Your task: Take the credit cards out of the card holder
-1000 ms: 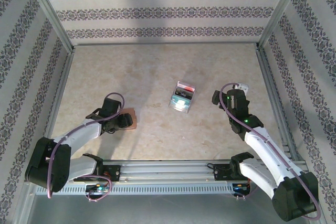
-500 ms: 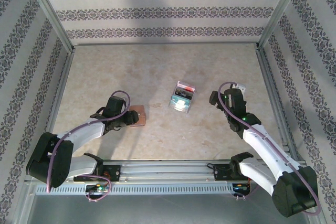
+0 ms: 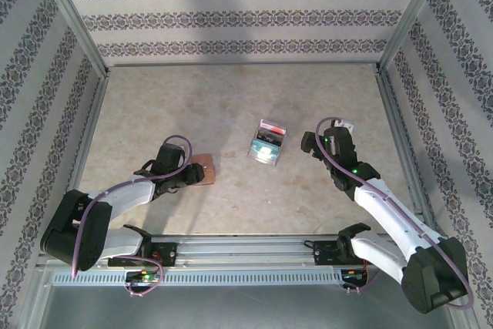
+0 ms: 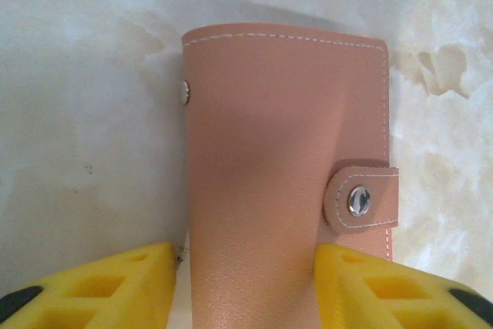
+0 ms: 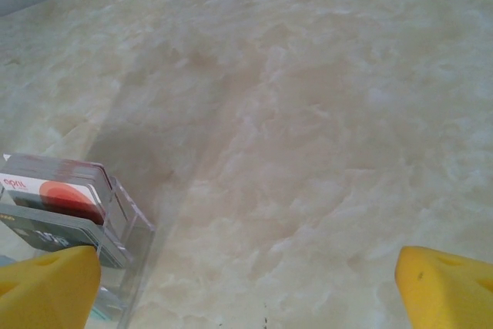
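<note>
Card holder [image 4: 277, 175]: you see it closed, snap tab fastened, on the table [image 3: 231, 105] at the left front. Left gripper [image 4: 243, 271]: its yellow fingers are closing at the holder's near end, one beside its left edge, the other over its cover. Credit cards [image 3: 268, 142]: note them upright in a clear tray [image 5: 132, 230] mid-table, well apart from the holder. Right gripper [image 5: 246, 267]: spread wide, holding nothing, near the tray.
</note>
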`<state>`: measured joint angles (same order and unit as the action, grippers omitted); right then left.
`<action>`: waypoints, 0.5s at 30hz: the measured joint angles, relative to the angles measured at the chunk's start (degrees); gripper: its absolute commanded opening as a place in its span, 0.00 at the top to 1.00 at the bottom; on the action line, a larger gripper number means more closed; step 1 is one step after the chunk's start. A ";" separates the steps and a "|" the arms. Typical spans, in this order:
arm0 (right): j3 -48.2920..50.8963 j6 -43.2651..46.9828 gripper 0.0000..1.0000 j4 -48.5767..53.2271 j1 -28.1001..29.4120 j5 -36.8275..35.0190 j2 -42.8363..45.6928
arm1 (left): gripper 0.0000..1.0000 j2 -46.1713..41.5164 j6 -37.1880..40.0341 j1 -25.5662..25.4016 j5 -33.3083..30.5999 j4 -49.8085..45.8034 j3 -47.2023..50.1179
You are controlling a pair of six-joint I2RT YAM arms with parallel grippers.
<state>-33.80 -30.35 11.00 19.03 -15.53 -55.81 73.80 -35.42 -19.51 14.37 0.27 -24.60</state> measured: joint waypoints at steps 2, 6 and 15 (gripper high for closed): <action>0.00 -0.17 0.02 -0.02 0.26 0.00 -0.28 | 0.66 0.22 -0.09 0.07 -0.33 0.02 0.00; -0.20 -0.61 0.02 0.02 0.59 0.11 -0.90 | 0.74 0.79 -0.63 -0.04 0.74 1.66 0.00; -1.09 -5.03 0.02 -1.03 5.68 7.30 -5.64 | 0.83 -0.07 -2.84 -0.04 4.63 3.56 0.00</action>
<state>-34.89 -35.38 9.98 24.71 -8.23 -61.45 73.73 -38.26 -19.55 19.00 3.84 -24.60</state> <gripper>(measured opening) 0.982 0.172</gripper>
